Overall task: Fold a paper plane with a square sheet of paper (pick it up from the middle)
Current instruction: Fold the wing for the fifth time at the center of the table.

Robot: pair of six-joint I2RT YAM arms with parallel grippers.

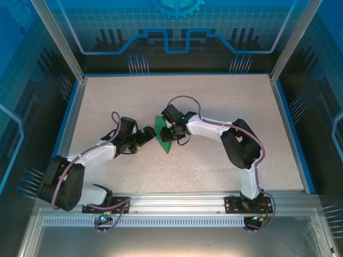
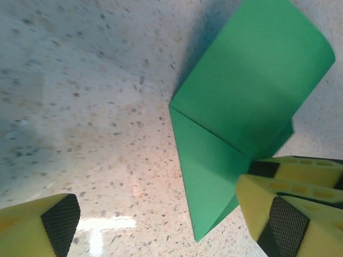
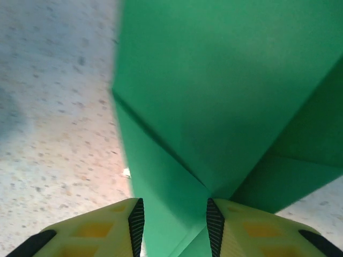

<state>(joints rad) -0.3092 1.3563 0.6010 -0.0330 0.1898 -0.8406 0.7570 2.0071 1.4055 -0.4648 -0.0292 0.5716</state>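
Mid-fold: your square sheet of paper (image 1: 163,143) sits at the centre of the worktop (image 1: 225,107), creased to a point

It lies between both arms with one flap (image 2: 257,69) lifted and curling. Your right fingers (image 3: 96,230) straddle its folded edge, half closed, and I cannot tell whether they clamp it. Your left fingers (image 2: 53,225) stand wide apart beside the pointed end, holding nothing. Next, I judge, lay that flap along the crease and press it flat

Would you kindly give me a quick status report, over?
Left gripper open, low beside the folded green paper sheet. Right gripper half closed over its raised crease. Grippers crowded close together.
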